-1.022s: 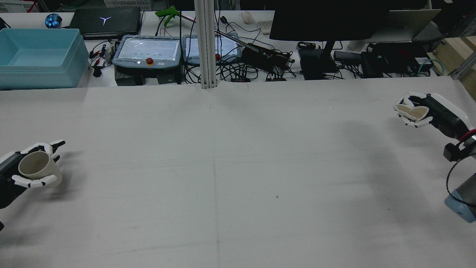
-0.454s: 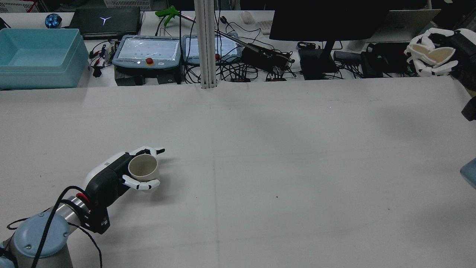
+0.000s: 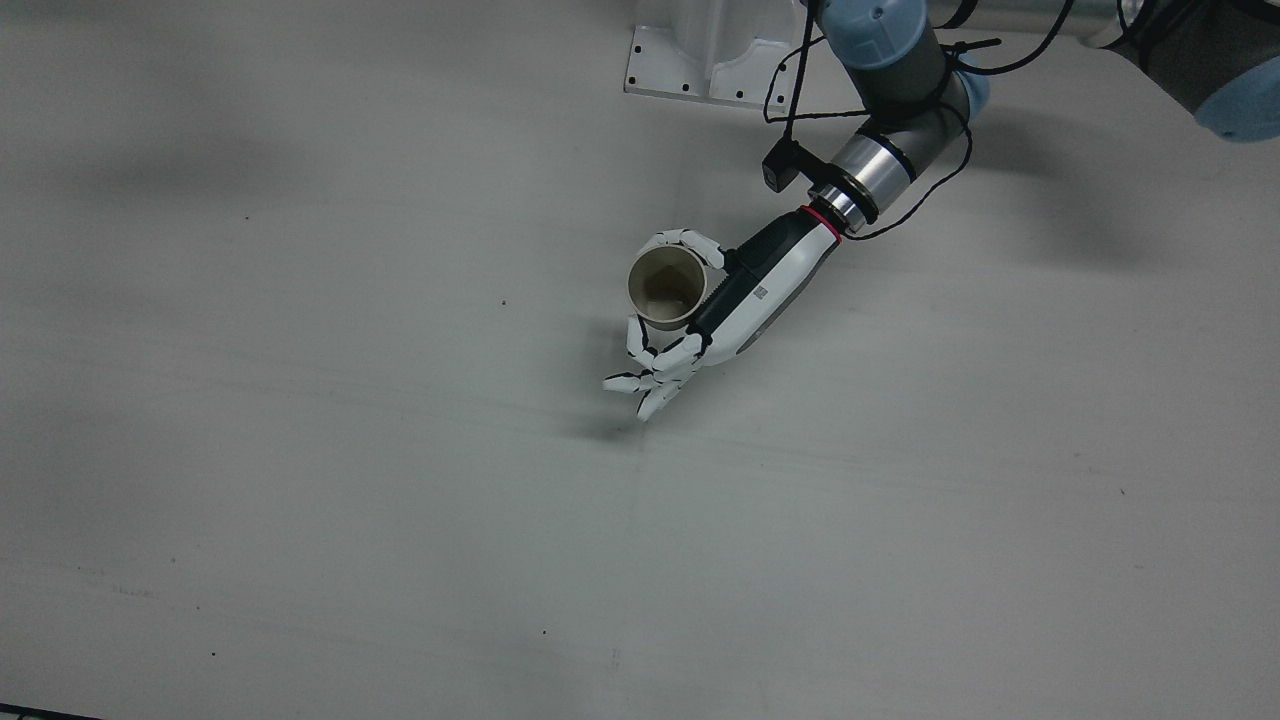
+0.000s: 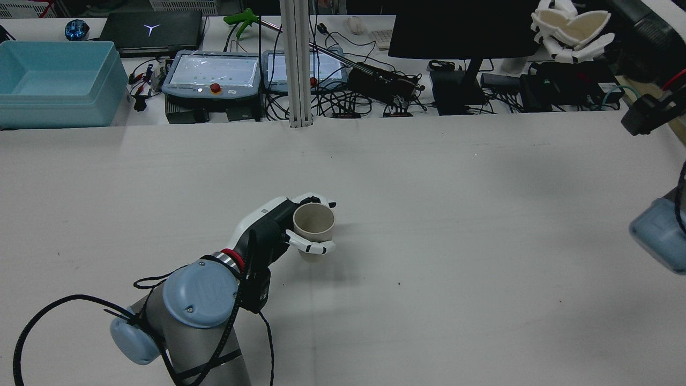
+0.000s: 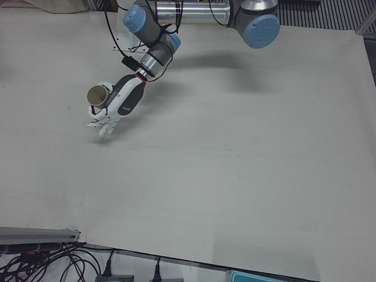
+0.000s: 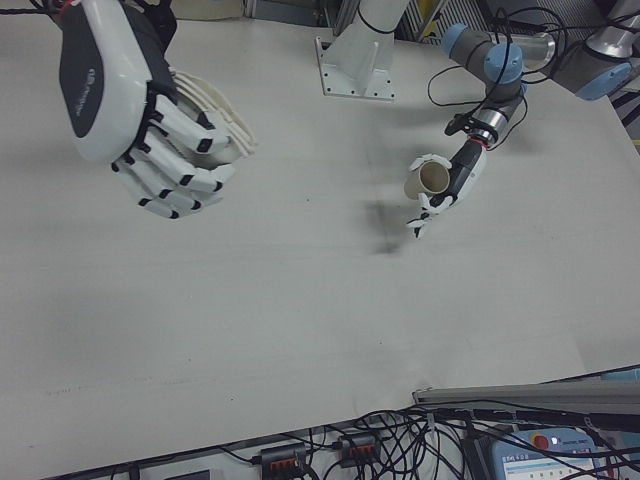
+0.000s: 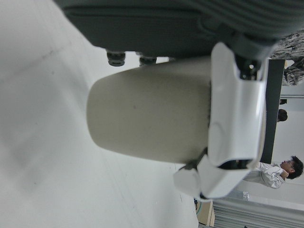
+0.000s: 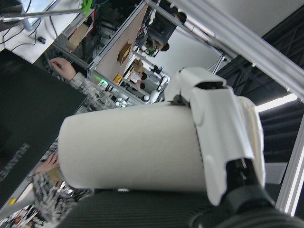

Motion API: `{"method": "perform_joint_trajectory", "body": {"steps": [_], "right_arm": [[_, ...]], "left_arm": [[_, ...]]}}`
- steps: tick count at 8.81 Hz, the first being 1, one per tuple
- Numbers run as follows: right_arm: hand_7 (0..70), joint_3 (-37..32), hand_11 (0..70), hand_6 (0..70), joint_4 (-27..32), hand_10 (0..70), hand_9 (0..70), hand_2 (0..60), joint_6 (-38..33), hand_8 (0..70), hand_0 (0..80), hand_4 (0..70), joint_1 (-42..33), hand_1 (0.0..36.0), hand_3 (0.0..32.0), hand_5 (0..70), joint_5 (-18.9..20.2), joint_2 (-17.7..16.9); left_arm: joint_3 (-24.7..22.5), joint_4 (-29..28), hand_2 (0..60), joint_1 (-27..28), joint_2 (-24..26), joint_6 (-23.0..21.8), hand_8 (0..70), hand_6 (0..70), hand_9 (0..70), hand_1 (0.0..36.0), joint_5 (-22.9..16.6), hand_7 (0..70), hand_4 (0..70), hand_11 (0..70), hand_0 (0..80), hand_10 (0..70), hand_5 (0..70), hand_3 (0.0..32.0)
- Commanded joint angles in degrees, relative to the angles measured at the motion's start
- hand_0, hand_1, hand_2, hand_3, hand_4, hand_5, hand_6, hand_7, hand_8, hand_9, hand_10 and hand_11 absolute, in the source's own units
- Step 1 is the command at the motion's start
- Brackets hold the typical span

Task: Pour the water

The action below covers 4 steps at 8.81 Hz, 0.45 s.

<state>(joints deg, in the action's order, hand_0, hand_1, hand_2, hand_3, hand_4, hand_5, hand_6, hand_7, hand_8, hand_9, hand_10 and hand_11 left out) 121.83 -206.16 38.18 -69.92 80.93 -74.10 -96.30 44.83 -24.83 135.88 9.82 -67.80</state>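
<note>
Cup [image 4: 314, 223] upright near bench [image 4: 429, 214] centre, mouth up, inside looks dry. Left hand [image 4: 289, 228] wrapped round it from robot's side, fingers [image 3: 655, 372] partly splayed below rim in front view. Cup base is well clear of the bench. 2nd cup [image 4: 572, 24] squashed, rim dented, clamped in right hand [image 4: 568, 29], held high over far right edge w/ mouth tipped up. Blue bin [image 4: 56, 80] far left on back desk.

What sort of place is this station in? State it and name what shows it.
Most likely a robotics lab: two teach pendants sit among tangled cables behind the table, with a laptop, and each hand holds a cup.
</note>
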Motion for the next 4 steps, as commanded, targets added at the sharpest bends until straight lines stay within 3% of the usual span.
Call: {"method": "perform_joint_trajectory", "body": {"steps": [1,4], "right_arm": [[60.3,6.47,43.1,45.8,-6.18,26.8,44.0,60.0,15.12,33.2,80.0,34.4,16.95,36.0,0.0,70.0,-6.19,5.72],[60.6,5.8,43.2,45.1,-6.98,26.8,43.3,60.0,26.92,32.2,80.0,33.4,29.73,36.0,0.0,70.0,-13.14,5.55]], "left_arm": [[7.78,1.05,50.2,0.05,10.8,4.41,3.2,13.6,2.8,33.2,-0.57,21.1,56.9,3.5,63.9,1.0,70.0,0.0],[7.53,1.05,50.5,-0.21,11.42,4.41,3.2,13.7,2.8,32.8,-0.57,21.1,56.3,3.6,63.3,1.2,70.0,0.0]]}}
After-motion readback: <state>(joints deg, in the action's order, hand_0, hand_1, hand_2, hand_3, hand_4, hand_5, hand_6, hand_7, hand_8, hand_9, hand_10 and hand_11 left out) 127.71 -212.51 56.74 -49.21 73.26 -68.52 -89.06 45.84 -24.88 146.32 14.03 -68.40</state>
